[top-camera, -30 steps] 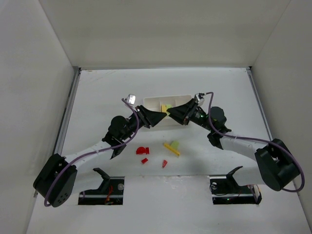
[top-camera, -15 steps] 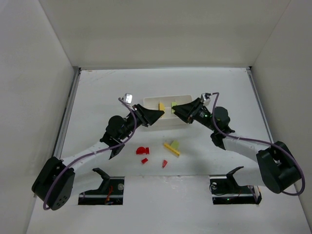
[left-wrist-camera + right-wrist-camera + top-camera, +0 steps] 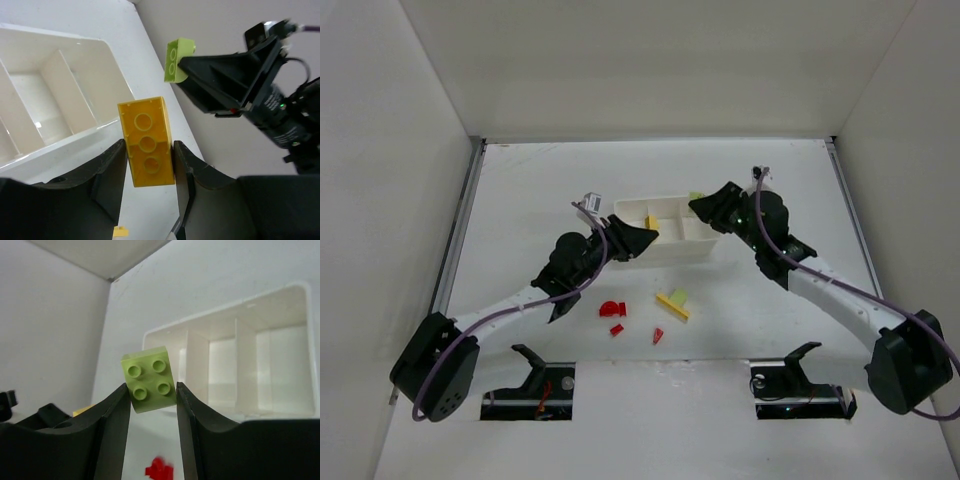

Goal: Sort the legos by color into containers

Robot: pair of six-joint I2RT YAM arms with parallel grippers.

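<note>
The white three-compartment tray (image 3: 676, 249) stands mid-table; the compartments that show are empty. My left gripper (image 3: 647, 231) is shut on a yellow brick (image 3: 651, 222) held over the tray's left part. In the left wrist view the yellow brick (image 3: 148, 148) sits between the jaws of that gripper (image 3: 148, 167), above the tray (image 3: 95, 90). My right gripper (image 3: 701, 203) is shut on a light green brick (image 3: 696, 197) by the tray's far right corner. In the right wrist view the green brick (image 3: 149, 378) is clamped in that gripper (image 3: 151, 395).
Loose pieces lie in front of the tray: a red piece (image 3: 611, 309), two small red ones (image 3: 616, 329) (image 3: 657, 335), a yellow flat piece (image 3: 672, 306) and a small green one (image 3: 678, 296). White walls enclose the table on three sides.
My right gripper has carried the green brick from over the tray's middle back and to the right. My left gripper has held the yellow brick almost still over the tray.
</note>
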